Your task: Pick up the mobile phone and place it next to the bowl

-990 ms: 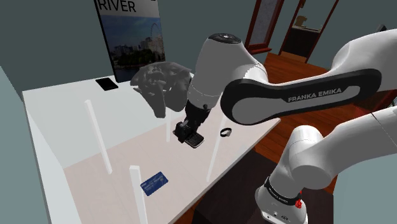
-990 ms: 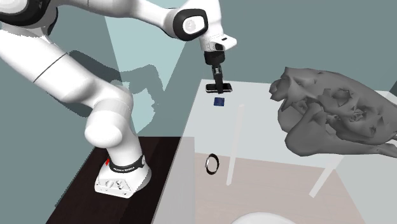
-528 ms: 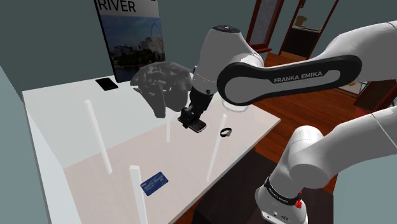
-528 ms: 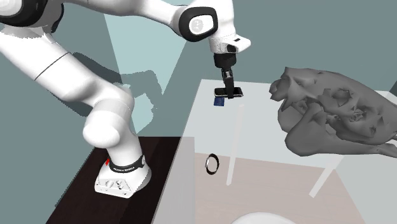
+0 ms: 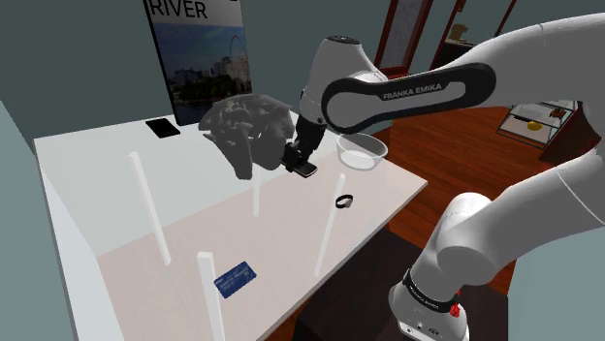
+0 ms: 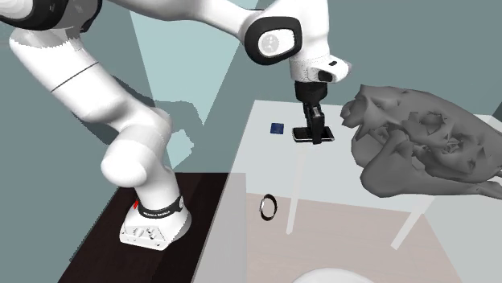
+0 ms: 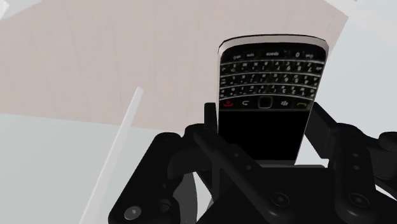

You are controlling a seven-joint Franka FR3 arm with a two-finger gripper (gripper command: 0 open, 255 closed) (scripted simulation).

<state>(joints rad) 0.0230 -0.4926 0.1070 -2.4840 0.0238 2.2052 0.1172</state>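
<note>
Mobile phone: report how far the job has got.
Done: the mobile phone is picked up, clasped in the end effector and off the table. In hand: it hangs in the air close to the bowl in the shoulder view. Left: lower it onto the table beside the bowl and release it.

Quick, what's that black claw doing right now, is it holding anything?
Gripper: closed, holding the mobile phone.

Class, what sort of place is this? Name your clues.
Probably a room in a house: a poster, a wood floor, and a dark wooden door frame beyond the white table.
</note>
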